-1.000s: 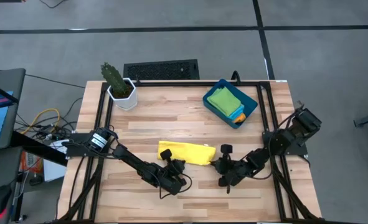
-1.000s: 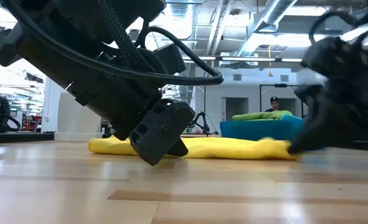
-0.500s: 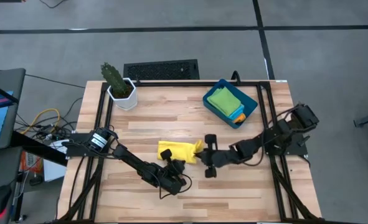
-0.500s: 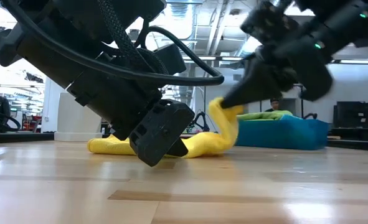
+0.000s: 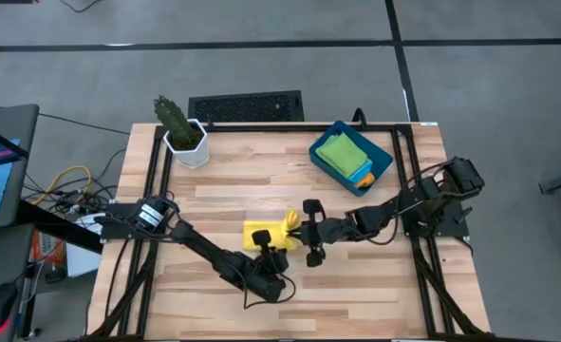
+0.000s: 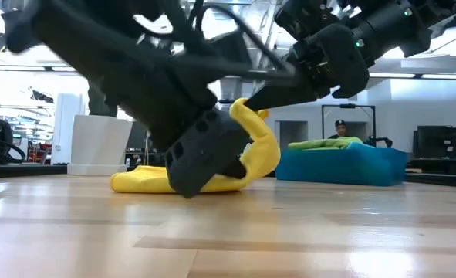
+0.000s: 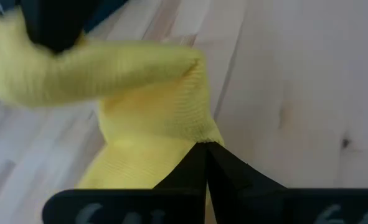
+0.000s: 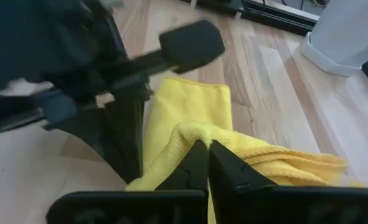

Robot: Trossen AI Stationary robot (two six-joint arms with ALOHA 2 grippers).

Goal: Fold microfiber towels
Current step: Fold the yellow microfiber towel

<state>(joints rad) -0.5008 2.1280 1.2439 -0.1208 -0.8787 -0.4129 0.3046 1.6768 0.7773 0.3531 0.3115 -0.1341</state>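
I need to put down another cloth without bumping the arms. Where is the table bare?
Bare wood lies between the cactus pot and the teal bin, and along the near edge. The middle is crowded: both pincers pinch the yellow towel there.

From my seat the towel [image 5: 264, 234] sat near the middle of the table [image 5: 261, 185], a bit toward the front edge. One end of it was lifted off the wood and arched over the part lying flat. My left gripper [image 5: 270, 256] was down at the towel's front edge, and the right gripper [image 5: 292, 224] was at its right end, up where the raised bit was. The bin [image 5: 381, 167] sat well apart at the back right, with more towels [image 5: 343, 155] stacked inside it. The potted cactus [image 5: 179, 129] stood at the back left corner, far from everything else.
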